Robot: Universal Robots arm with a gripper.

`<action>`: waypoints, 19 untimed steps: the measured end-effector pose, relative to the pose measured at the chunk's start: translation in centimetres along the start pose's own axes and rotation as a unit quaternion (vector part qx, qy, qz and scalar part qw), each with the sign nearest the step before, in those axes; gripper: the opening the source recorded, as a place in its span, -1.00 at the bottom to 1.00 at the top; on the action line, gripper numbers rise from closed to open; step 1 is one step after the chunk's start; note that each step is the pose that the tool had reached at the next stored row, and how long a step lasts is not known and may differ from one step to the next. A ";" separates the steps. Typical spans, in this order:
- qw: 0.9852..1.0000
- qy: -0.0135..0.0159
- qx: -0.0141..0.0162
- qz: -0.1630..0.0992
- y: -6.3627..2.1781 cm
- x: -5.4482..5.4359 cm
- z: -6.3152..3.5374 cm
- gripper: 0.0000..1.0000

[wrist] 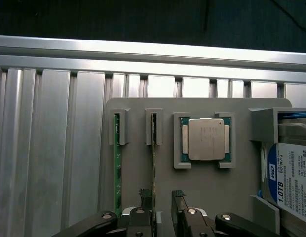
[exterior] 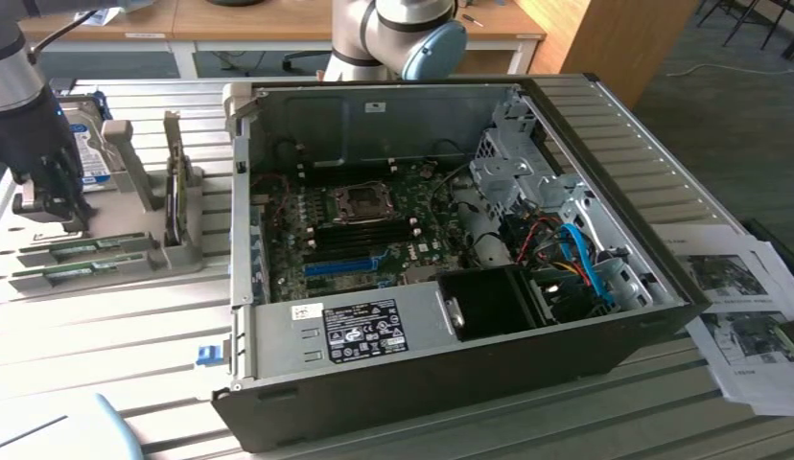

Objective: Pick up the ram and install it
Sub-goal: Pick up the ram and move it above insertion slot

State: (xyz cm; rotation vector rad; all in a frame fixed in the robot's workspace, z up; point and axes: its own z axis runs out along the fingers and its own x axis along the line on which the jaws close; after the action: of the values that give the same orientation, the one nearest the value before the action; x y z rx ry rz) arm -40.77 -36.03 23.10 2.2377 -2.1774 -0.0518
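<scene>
2 ram sticks (wrist: 116,168), 1 CPU (wrist: 206,139).

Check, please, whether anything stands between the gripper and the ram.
Nothing visible does: the open gripper is right at the ram, which stands on edge in the grey holder. A second ram stands beside it, apart.

grey arm (exterior: 362,34), pale blue joint cap (exterior: 437,48), black screw-studded gripper (wrist: 162,195).

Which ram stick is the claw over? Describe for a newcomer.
Beside the open computer case sits a grey holder tray. Two green sticks stand on edge in it; the target ram is the one nearer the silver processor chip, straddled by the open claw.
</scene>
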 end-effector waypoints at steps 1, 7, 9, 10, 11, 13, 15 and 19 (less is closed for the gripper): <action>1.000 0.000 0.000 0.000 0.00 0.0 0.01 -0.42; 1.000 0.000 0.000 0.000 0.00 0.1 0.01 -0.42; 1.000 0.000 0.000 0.000 0.00 0.2 0.01 -0.42; 1.000 0.000 0.000 0.000 0.00 0.3 0.01 -0.42; 1.000 0.000 0.000 0.000 0.01 0.3 0.01 -0.42; 1.000 0.000 0.000 0.000 0.01 0.5 0.01 -0.42; 1.000 0.000 0.000 0.000 0.02 0.7 0.00 -0.42; 1.000 0.000 0.000 0.000 0.03 1.0 0.00 -0.42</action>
State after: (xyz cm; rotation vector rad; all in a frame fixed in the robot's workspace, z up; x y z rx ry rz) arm -40.76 -37.08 23.09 2.2379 -2.1777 -0.0516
